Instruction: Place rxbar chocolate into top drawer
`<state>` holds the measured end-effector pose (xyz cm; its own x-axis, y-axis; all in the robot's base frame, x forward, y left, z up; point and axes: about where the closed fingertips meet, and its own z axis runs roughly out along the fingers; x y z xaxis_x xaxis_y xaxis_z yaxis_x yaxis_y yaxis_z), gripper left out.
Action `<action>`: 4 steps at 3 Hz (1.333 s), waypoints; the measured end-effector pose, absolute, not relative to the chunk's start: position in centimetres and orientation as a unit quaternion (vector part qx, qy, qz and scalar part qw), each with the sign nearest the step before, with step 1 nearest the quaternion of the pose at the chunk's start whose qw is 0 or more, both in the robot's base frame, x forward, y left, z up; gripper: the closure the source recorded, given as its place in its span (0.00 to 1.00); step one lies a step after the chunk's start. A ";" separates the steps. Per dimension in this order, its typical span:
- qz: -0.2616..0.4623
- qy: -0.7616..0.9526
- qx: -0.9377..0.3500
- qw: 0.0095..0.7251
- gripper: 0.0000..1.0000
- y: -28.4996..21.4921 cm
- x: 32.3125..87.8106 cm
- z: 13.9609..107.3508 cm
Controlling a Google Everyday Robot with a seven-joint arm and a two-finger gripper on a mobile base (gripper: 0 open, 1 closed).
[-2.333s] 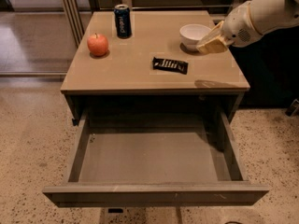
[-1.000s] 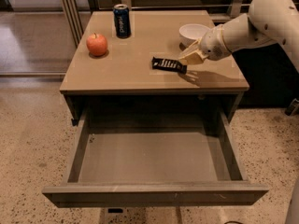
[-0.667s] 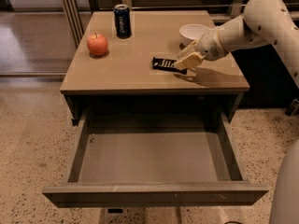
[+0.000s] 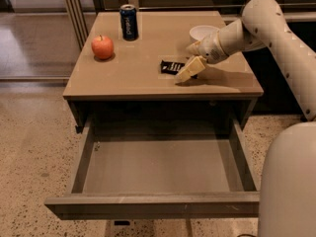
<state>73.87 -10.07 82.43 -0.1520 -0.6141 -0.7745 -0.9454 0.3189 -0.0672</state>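
Observation:
The rxbar chocolate (image 4: 171, 66), a flat black bar with white lettering, lies on the table top right of centre. My gripper (image 4: 192, 59) is open and low over the bar's right end. One tan finger (image 4: 190, 69) is on the near side and hides that end; the other (image 4: 194, 47) is on the far side. The bar lies flat on the table, with the fingers apart around it. The top drawer (image 4: 148, 205) is pulled fully out below the table, and its grey floor is bare.
On the table (image 4: 143, 80) stand a red apple (image 4: 102, 47) at the left, a dark blue can (image 4: 129, 21) at the back and a white bowl (image 4: 202, 32) just behind my gripper. My white arm (image 4: 276, 38) reaches in from the right.
My gripper has moved left from beside the white bowl and come down over the right end of the bar. The bar, apple, can and drawer have not moved.

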 end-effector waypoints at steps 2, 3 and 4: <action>0.230 0.733 -0.535 0.351 0.32 -10.0 74.2 81.1; 0.230 0.737 -0.533 0.346 0.55 -10.2 74.1 81.1; 0.226 0.741 -0.531 0.343 0.79 -10.5 73.7 81.8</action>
<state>73.75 -10.46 81.84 -0.2014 -0.6327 -0.7477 -0.9421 0.3341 -0.0290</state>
